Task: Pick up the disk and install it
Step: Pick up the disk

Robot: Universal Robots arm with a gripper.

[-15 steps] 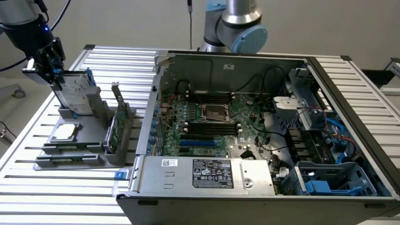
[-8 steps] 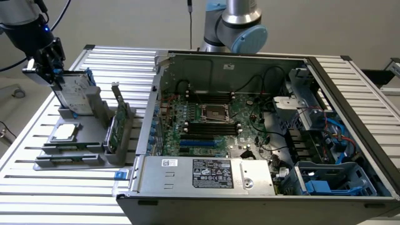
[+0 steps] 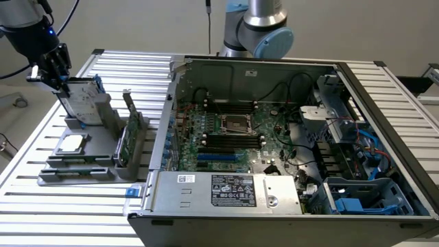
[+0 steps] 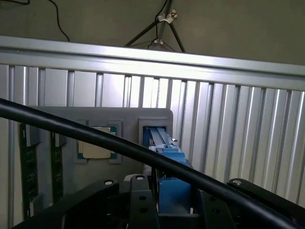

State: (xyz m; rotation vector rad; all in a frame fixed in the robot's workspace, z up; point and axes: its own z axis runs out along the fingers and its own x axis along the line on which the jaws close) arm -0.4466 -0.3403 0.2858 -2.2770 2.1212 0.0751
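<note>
The disk (image 3: 87, 100), silver-grey with a white label and a blue carrier, stands on edge in a slot of the grey holder (image 3: 77, 165) at the exterior view's left. My gripper (image 3: 63, 85) has come down on its top edge from above. In the wrist view the blue carrier of the disk (image 4: 167, 155) sits between the dark fingers (image 4: 140, 205) of the gripper (image 4: 174, 205), which press close on both sides. The disk still rests in its slot.
On the holder also lie a square silver chip (image 3: 72, 143) and an upright green card (image 3: 130, 135). The open computer case (image 3: 274, 134) fills the exterior view's right, with a blue drive bay (image 3: 357, 203) at its near corner. A black cable (image 4: 95, 136) crosses the wrist view.
</note>
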